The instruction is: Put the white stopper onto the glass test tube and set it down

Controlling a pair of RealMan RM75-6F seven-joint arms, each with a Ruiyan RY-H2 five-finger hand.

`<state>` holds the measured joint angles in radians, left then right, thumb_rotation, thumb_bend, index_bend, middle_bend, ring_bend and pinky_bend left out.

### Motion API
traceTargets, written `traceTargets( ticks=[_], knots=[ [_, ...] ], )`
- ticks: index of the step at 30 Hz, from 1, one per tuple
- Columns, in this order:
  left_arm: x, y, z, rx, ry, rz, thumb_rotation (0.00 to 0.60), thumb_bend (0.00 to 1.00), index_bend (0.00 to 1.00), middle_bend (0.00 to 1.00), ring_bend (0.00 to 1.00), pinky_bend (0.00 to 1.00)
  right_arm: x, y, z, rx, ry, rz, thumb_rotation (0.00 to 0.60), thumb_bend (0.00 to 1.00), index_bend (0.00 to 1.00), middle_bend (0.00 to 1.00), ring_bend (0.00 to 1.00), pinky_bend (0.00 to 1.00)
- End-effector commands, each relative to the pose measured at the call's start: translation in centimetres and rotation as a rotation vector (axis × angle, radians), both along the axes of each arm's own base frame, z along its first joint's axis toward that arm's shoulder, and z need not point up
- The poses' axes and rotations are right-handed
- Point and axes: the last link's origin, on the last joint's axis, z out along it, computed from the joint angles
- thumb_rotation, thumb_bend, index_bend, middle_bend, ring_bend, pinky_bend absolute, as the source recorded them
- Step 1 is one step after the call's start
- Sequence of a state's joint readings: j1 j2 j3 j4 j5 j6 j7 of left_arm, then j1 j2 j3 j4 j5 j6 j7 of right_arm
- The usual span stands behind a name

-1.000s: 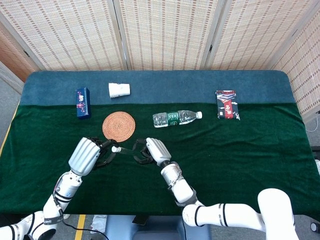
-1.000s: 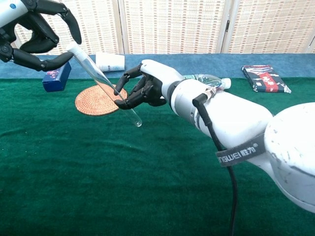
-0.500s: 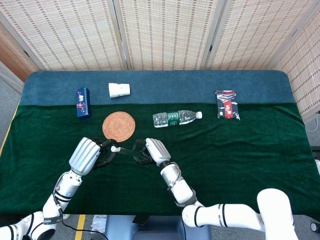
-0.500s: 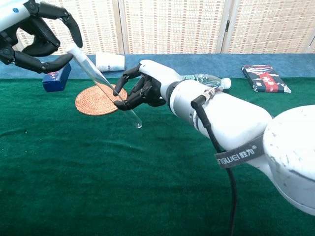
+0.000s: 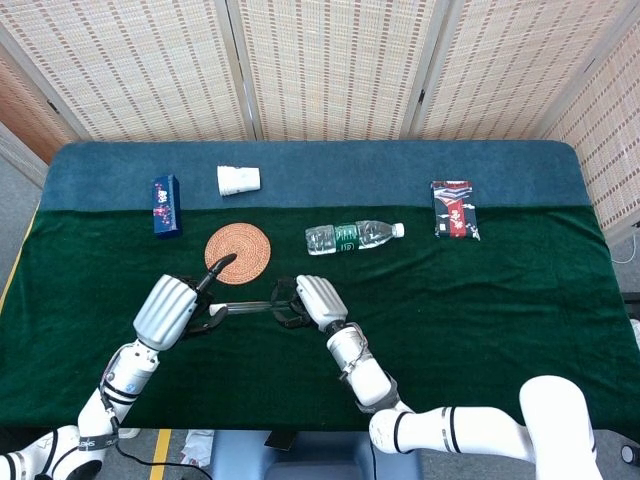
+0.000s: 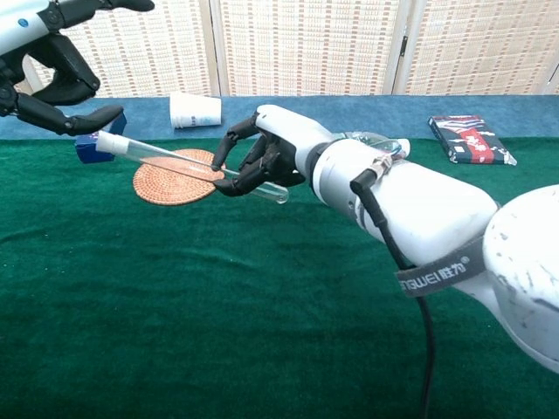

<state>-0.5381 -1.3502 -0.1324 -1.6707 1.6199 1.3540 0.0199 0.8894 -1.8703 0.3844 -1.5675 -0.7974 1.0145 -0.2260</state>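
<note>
Now right hand [image 6: 262, 161] pinches glass test tube [image 6: 188, 165] near its round end, long axis nearly level, white stopper [image 6: 106, 140] end toward spread left hand [image 6: 52, 74], just apart

A table [image 5: 420, 300] fills most of the head view, covered by dark green cloth with a blue strip [image 5: 330, 160] along its far edge. At upper left a small blue box [image 5: 166, 206] stands across the seam of the two. Right of it a white paper cup [image 5: 239, 180] lies on its side on the blue. On the green, a round woven coaster [image 5: 238, 252] sits left of centre, a clear plastic bottle [image 5: 352, 237] lies on its side at centre, and a dark flat packet [image 5: 454, 210] lies at upper right.
</note>
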Motion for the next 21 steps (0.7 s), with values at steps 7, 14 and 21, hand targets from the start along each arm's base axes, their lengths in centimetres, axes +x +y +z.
traceTargets(
  ticks=[7,14,21],
  knots=[
    [-1.7,0.5,1.4,0.029,-0.004,0.068,0.6,0.37,0.06,0.85,0.68,0.77,-3.0,-0.2,0.3,-0.067,0.235,0.052,0.6,0.49,0.9,1.0,1.0,1.0],
    [-2.9,0.7,1.7,0.044,0.017,0.114,0.6,0.37,0.05,0.77,0.6,0.64,-5.2,0.0,-1.5,-0.07,0.319,0.055,0.6,0.49,0.9,1.0,1.0,1.0],
    [-3.4,0.6,1.7,0.036,0.029,0.135,0.6,0.36,0.04,0.76,0.58,0.63,-6.0,0.2,-3.3,-0.077,0.366,0.067,0.6,0.49,0.88,1.0,1.0,1.0]
  ],
)
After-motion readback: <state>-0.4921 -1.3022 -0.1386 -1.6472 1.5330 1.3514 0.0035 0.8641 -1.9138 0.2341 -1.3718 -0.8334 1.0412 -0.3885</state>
